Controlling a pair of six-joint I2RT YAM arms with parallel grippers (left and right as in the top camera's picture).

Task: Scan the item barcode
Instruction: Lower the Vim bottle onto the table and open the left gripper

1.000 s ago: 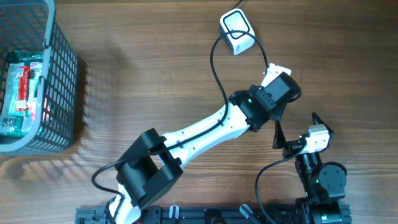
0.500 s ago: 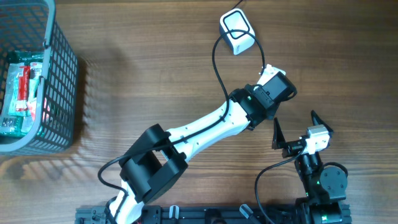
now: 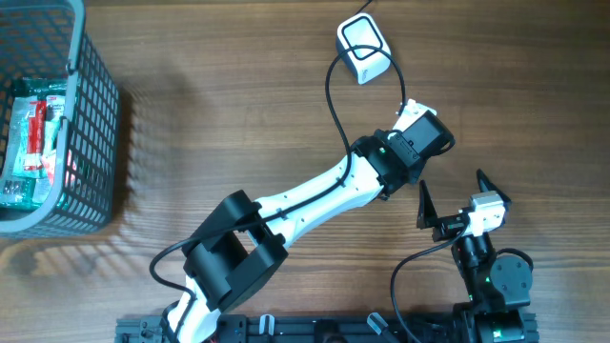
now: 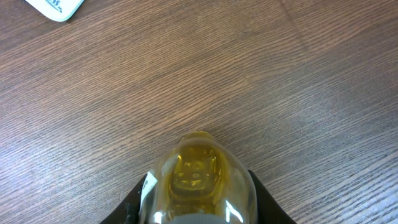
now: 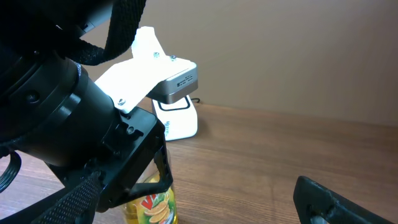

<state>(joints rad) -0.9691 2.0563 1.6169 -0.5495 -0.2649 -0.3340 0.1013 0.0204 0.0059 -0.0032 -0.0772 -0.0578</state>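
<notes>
Currently left claw (image 4: 198, 214) is clamping the yellow bottle (image 4: 196, 168) (right claw (image 3: 456, 195) gaping, empty), possibly keeping its barcode turned from the scanner (image 3: 362, 50).

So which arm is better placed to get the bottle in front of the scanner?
Left. The left gripper holds the yellow bottle close to the white scanner. The right gripper sits open and empty, farther from the scanner, near its own base.

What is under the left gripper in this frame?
A yellow bottle, held in the left gripper. From overhead the left arm covers it entirely, and its base is out of frame in both wrist views.
</notes>
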